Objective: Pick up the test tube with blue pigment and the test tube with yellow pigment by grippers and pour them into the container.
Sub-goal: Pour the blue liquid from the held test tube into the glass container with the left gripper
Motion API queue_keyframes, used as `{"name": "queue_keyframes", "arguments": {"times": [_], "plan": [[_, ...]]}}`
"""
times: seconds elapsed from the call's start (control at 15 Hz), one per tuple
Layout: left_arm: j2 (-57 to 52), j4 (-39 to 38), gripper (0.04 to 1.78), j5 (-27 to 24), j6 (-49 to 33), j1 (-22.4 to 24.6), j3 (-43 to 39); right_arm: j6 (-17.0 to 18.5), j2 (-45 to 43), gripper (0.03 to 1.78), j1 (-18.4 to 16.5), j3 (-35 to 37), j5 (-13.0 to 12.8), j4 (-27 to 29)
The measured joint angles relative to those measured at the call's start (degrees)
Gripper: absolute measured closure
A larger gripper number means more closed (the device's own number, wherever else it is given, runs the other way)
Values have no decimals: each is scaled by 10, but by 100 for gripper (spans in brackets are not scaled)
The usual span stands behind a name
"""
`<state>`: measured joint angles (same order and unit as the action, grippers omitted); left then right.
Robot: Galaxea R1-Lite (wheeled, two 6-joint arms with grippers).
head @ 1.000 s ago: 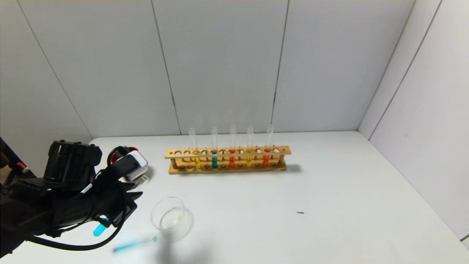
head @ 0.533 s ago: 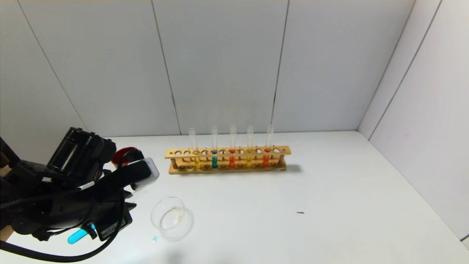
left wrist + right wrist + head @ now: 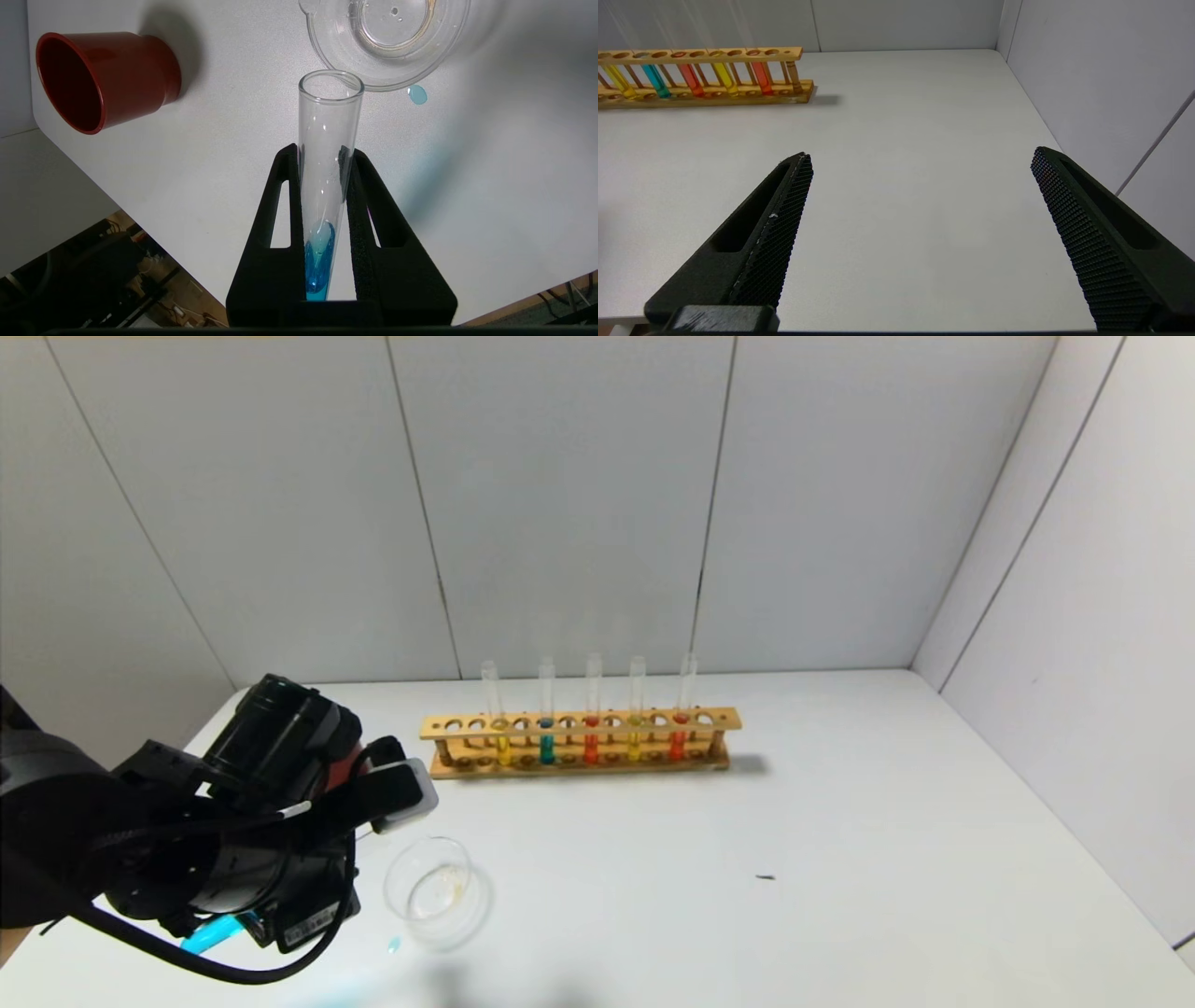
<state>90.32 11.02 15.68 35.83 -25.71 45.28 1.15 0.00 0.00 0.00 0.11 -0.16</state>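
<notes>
My left gripper (image 3: 280,887) is at the table's front left, just left of the container (image 3: 434,891), a clear glass dish. It is shut on the test tube with blue pigment (image 3: 213,933). In the left wrist view the black fingers (image 3: 280,196) clamp the tube (image 3: 329,140). The blue liquid sits at its closed end, and its open mouth reaches the rim of the dish (image 3: 336,56). Two tubes with yellow pigment (image 3: 504,747) (image 3: 635,742) stand in the wooden rack (image 3: 579,723). My right gripper (image 3: 920,158) is open and empty over bare table, out of the head view.
A blue drop (image 3: 417,94) lies on the table beside the dish. A dark red cup (image 3: 107,79) stands near the table's left edge. The rack also holds a teal tube (image 3: 546,747) and two orange-red tubes (image 3: 590,747). Grey walls enclose the back and right.
My left gripper has swung right toward the dish and tilted a little, still holding the blue tube. It now covers the red cup in the head view.
</notes>
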Motion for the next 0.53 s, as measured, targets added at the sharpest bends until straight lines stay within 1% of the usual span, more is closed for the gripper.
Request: {"name": "queue_keyframes", "arguments": {"times": [0.27, 0.53], "plan": [[33, -5, 150, 0, -4, 13, 7, 0, 0, 10, 0, 0, 0, 0], [54, -2, 150, 0, 0, 17, 9, 0, 0, 10, 0, 0, 0, 0]]}}
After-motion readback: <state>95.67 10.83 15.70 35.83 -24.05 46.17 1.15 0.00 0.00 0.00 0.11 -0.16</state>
